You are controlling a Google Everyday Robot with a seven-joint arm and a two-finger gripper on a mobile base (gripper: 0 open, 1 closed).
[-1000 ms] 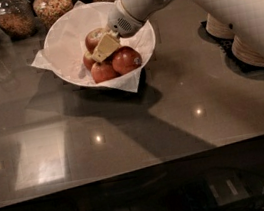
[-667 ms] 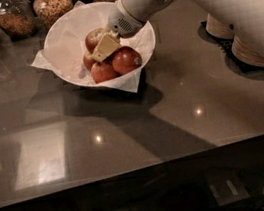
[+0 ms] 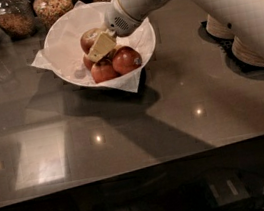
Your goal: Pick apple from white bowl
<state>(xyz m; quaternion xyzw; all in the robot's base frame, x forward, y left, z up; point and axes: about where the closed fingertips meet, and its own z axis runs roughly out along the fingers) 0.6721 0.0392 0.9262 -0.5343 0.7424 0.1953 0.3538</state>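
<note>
The white bowl [image 3: 61,33], lined with crumpled white paper, stands at the back middle of the dark table. Several apples lie in its front middle. The apple [image 3: 89,37], red with a yellowish blush, lies at the top left of the pile. A deep red apple [image 3: 125,59] with a small sticker is at the right, and a paler one [image 3: 101,71] is at the front. My gripper [image 3: 101,47] reaches down into the bowl from the upper right. Its tip rests among the apples, against the lower right side of the blushed apple.
Several glass jars of grains [image 3: 13,15] line the back edge behind the bowl. Stacks of small beige bowls [image 3: 251,48] stand at the right under my arm. The table's front edge [image 3: 133,170] runs across the lower part of the view.
</note>
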